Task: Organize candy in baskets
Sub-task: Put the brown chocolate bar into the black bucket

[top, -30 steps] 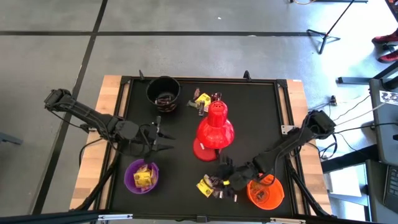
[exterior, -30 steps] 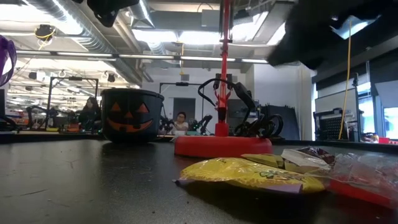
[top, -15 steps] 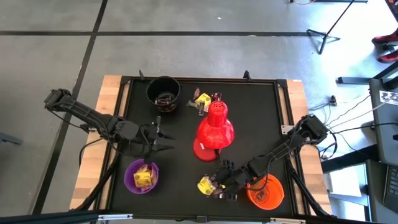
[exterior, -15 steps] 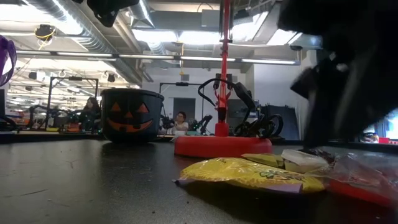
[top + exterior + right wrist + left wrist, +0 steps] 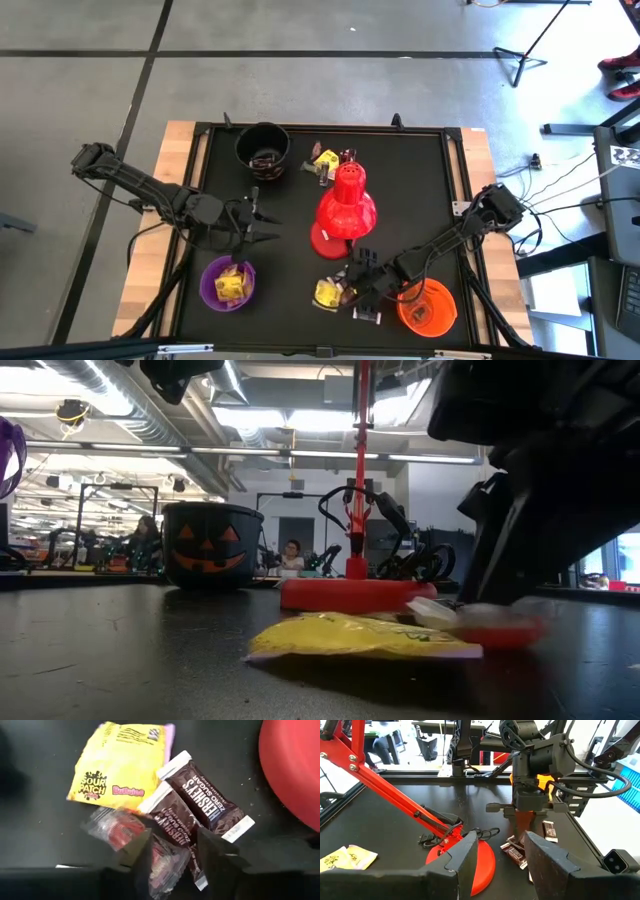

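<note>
The candy pile lies on the black mat by the near edge: a yellow pack [image 5: 120, 767], two brown bars [image 5: 207, 802] and a red clear-wrapped sweet [image 5: 117, 827]. My right gripper [image 5: 175, 855] is down on this pile [image 5: 340, 293], open, just left of the orange bucket [image 5: 428, 308]. The purple bucket [image 5: 228, 282] holds yellow packs. The black bucket [image 5: 262, 148] stands at the far left, with more candy [image 5: 325, 162] lying beside it. My left gripper [image 5: 262, 226] waits open over bare mat, beyond and to the right of the purple bucket. My right gripper comes at the pile from above, pointing down. Its open fingers [image 5: 145, 852] stand on either side of a red clear wrapper [image 5: 167, 865] and the end of a brown bar [image 5: 172, 820], both flat on the mat. The fingertips hide where they meet the wrappers.
A red desk lamp [image 5: 345, 205] stands mid-table, its round base [image 5: 355, 595] just beyond the pile. A raised frame [image 5: 455, 170] borders the mat. Bare mat lies between the black bucket and the purple one. People and equipment show in the room behind.
My right gripper has come down onto the candy pile and shifted slightly toward the table's left and far side. The yellow pack and the red-wrapped sweet have slid along the mat toward the table's left. The left arm has kept still.
</note>
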